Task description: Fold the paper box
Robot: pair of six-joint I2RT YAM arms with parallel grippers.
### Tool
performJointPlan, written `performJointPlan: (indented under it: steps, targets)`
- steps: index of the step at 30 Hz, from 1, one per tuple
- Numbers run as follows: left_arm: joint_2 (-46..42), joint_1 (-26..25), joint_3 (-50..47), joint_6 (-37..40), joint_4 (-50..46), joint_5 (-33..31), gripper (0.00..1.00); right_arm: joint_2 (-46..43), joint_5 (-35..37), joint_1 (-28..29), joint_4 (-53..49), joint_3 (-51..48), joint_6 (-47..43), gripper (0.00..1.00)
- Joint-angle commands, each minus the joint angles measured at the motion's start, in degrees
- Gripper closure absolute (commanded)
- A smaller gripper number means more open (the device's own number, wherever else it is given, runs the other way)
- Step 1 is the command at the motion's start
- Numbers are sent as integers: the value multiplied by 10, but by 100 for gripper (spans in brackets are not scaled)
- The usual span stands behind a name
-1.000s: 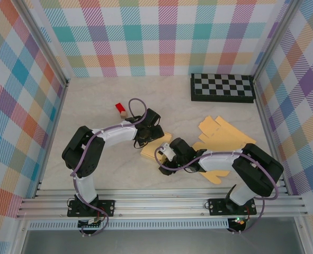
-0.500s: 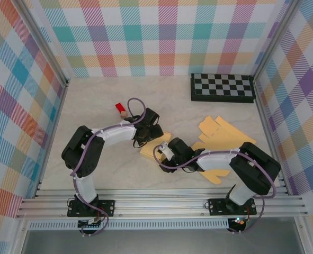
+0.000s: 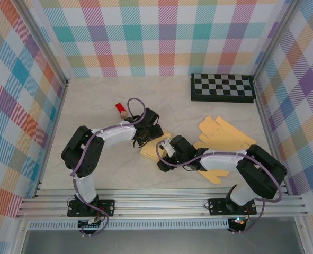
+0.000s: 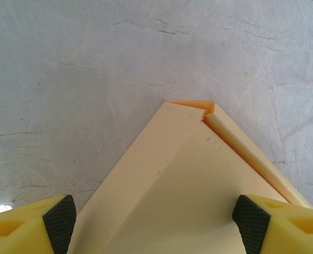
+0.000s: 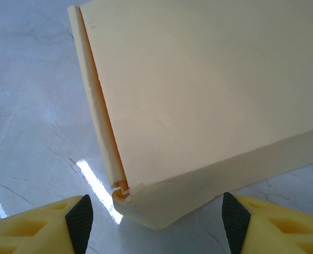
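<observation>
Right gripper [image 5: 156, 216] has crept a little farther along the paper box [image 5: 209, 95], toward its far side, and its fingers now straddle the box's corner. Right arm [image 3: 220, 156] elbow, drawn in toward the box half a second ago, has swung back out, away from it.

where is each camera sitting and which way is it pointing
Top external: fixed above and behind the arm bases, looking down on the table; both arms show, left gripper and right gripper at the paper box.
Left wrist: on the left arm, looking down past its open fingers at a box corner.
Right wrist: on the right arm, looking down past its open fingers at a box corner.
Shared: all three see the box and tabletop.
</observation>
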Motion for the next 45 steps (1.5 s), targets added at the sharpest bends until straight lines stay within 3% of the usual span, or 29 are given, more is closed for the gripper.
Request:
performJointPlan:
  steps: [1, 15, 21, 25, 33, 39, 45]
  targets:
    - [25, 3, -26, -7, -75, 2, 19, 3, 17, -1, -10, 5, -2, 33]
    - [29, 3, -24, -6, -75, 8, 19, 47, 10, 3, -12, 34, -14, 33]
    - [35, 3, -19, 0, -78, 12, 19, 48, 19, 3, -25, 34, -50, 43]
    - [39, 3, -19, 1, -77, 14, 19, 49, 16, 3, -45, 46, -84, 58]
    - [43, 3, -20, 1, -72, 15, 19, 47, 38, 3, -78, 56, -124, 68]
    - [47, 3, -22, 1, -71, 18, 19, 44, 51, 3, -84, 51, -162, 70]
    - [50, 3, -20, -3, -66, 23, 19, 54, 39, 4, -52, 53, -135, 88]
